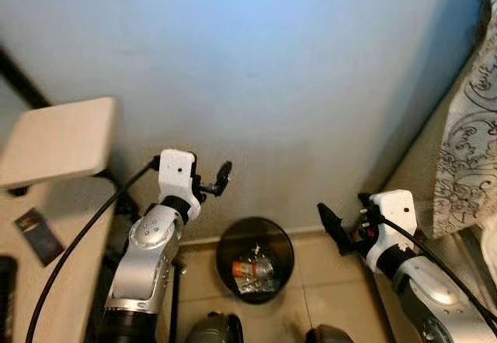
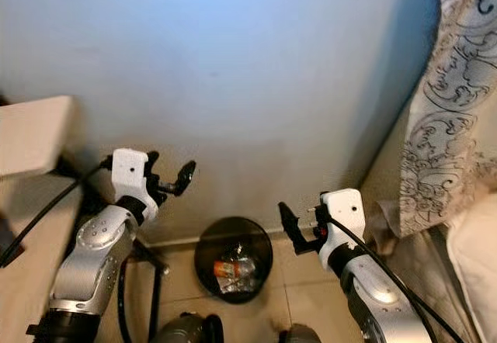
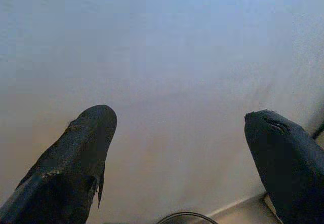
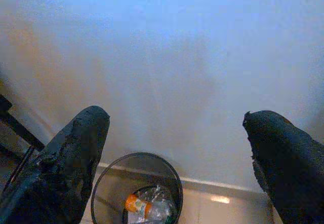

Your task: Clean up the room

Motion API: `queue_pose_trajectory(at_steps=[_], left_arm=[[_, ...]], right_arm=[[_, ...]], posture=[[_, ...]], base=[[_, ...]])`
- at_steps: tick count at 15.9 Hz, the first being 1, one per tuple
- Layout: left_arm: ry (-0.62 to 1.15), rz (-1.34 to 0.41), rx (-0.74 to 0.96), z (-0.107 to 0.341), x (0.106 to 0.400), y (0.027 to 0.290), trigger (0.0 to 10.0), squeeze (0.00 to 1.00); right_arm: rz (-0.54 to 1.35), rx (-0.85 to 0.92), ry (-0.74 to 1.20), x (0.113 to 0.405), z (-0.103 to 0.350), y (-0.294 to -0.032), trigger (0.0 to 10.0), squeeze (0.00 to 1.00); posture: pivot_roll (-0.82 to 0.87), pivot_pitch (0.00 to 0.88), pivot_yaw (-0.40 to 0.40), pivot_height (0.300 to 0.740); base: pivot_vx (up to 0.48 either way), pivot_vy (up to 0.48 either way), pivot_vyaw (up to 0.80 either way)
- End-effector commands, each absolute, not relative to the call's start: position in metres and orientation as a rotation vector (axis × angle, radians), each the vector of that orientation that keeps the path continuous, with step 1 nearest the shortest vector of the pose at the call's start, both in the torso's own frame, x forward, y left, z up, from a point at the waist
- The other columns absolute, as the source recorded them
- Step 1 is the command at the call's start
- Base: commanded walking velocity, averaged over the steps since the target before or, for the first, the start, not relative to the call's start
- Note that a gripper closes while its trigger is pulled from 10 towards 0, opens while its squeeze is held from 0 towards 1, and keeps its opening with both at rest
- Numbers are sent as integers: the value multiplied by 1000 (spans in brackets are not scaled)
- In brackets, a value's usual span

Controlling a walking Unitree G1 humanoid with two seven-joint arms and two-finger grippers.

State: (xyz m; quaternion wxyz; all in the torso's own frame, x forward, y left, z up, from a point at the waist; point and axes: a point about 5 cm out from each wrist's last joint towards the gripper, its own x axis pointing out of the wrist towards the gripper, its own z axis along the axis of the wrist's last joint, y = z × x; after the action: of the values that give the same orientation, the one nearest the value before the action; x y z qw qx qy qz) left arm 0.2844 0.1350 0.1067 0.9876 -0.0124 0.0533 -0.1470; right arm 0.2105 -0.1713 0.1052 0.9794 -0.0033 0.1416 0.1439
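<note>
A black round waste bin [image 1: 255, 258] stands on the tiled floor against the pale wall, just below and between my two arms. Inside it lies crumpled clear plastic and a bottle with an orange label [image 1: 250, 270]; the bin [image 4: 137, 188] also appears in the right wrist view. My left gripper [image 1: 217, 181] is raised above the bin's left side, open and holding nothing, pointing at the wall. My right gripper [image 1: 335, 228] hovers to the right of the bin, open, with nothing between its fingers [image 4: 71, 158].
A beige desk [image 1: 54, 226] with a small dark card [image 1: 38, 234] stands at my left, with a pale board [image 1: 62, 137] above it. A patterned curtain [image 1: 470, 126] hangs at the right. Black cables and a stand's legs [image 1: 175, 281] run beside the bin.
</note>
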Motion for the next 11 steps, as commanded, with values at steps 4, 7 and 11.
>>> queue_pose_trajectory(at_steps=[4, 7, 11], left_arm=[[113, -192, -8, 115, 264, 150, 10000, 0], [142, -178, 5, 118, 252, 150, 10000, 0], [193, -157, 26, 117, 241, 153, 10000, 0]], right_arm=[[180, 25, 249, 218, 106, -168, 10000, 0], [158, 27, 255, 218, 104, -165, 10000, 0], [158, 22, 266, 212, 100, -158, 10000, 0]], posture=[[-35, 3, 79, 740], [-25, 0, 73, 740], [-9, 0, 57, 740]], base=[[0, 0, 0], [0, 0, -800], [0, 0, -800]])
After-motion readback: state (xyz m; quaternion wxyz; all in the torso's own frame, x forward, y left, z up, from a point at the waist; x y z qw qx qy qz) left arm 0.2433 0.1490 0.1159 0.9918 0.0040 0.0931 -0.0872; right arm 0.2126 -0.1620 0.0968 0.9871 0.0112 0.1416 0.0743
